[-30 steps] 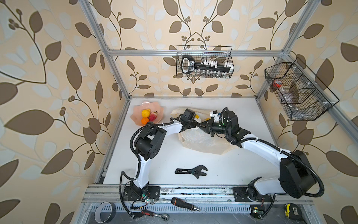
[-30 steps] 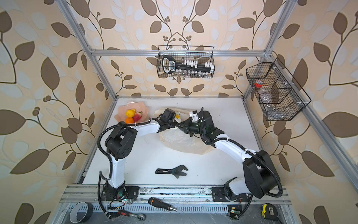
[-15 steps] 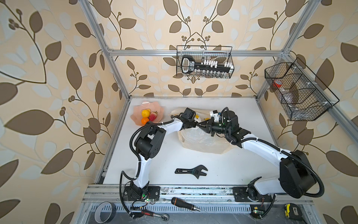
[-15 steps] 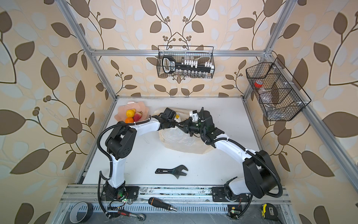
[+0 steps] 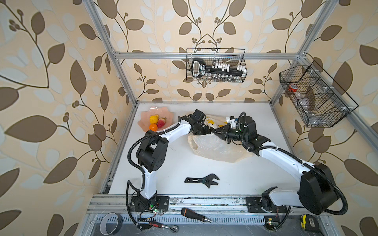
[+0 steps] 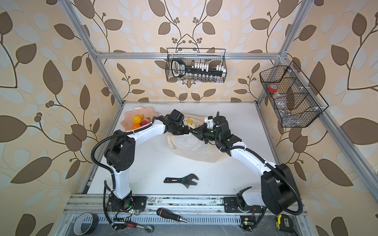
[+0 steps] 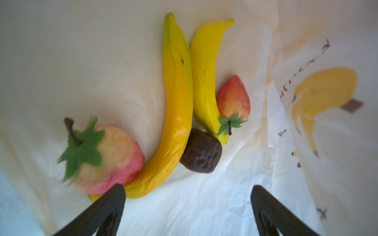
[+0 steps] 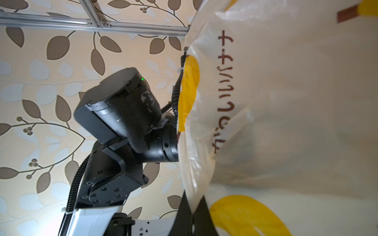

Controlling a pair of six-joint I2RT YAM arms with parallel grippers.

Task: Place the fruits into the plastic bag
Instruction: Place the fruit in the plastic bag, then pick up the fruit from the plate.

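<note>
1. The plastic bag (image 5: 216, 147) lies in the middle of both top views, on the white table (image 5: 245, 179). Its upper edge is raised between the two grippers.
2. In the left wrist view five fruits are seen inside the bag. The long banana (image 7: 176, 114) and the short banana (image 7: 204, 81) lie side by side, touching. The small strawberry (image 7: 233, 100) is pressed against the short one. The dark round fruit (image 7: 201, 153) sits at the lower end of the short banana, against the side of the long one. The pale red fruit (image 7: 106, 155) with green leaves touches the long banana, at lower left of the frame.
3. The left gripper (image 7: 187, 192) is spread wide and nothing is held. One fingertip overlaps the pale red fruit; contact cannot be told. Bare bag film is seen between the fingers.
4. The right gripper (image 8: 192, 204) is closed on the bag's edge; the thin film is pinched.
5. The pink dish (image 5: 147, 122) stands left of the bag, near the table's left edge. The lemon (image 5: 153, 118), the red strawberry (image 5: 161, 122) and the tangerine (image 5: 153, 127) are kept in it, touching. The left arm passes just beside it.
6. The black wrench (image 5: 202, 180) lies at lower centre, well apart from the bag, with open table between.
</note>
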